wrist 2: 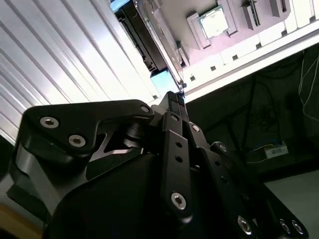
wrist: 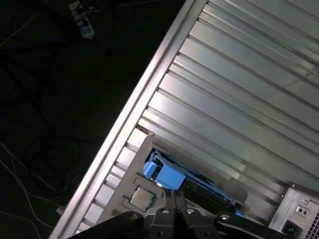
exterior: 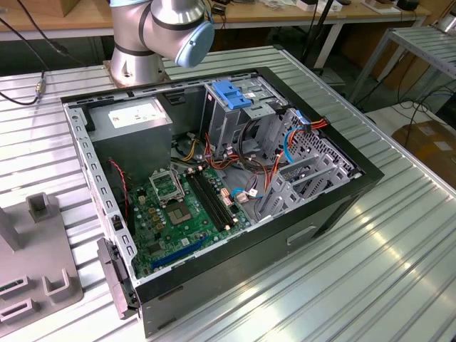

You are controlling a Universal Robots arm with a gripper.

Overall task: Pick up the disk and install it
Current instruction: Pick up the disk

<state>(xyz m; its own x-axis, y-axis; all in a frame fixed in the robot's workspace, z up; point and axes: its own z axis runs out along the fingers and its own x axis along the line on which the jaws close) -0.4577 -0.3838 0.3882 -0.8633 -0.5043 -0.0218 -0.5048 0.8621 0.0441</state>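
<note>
**Closed gripper [wrist: 174, 193] by disk [wrist: 162, 172], not holding it**

In both wrist views: fingers pressed together, nothing btwn them, tips just beside the disk's blue end. Disk resting on grey holder [wrist: 130, 175] next to a square chip [wrist: 142, 197], w/ holder on ribbed metal surface [wrist: 239, 89]. In exterior view: open computer case [exterior: 235, 164] on ribbed surface, motherboard [exterior: 185, 206] exposed, blue clip [exterior: 229, 94] atop drive cage, arm base [exterior: 142, 35] just behind case.

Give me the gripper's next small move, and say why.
Probably open the fingers first. In the first wrist view the gripper looks shut and holds nothing, with its tips pointing at the blue-framed end of the disk. While shut, it likely could not straddle the disk's edge to grip it.
</note>
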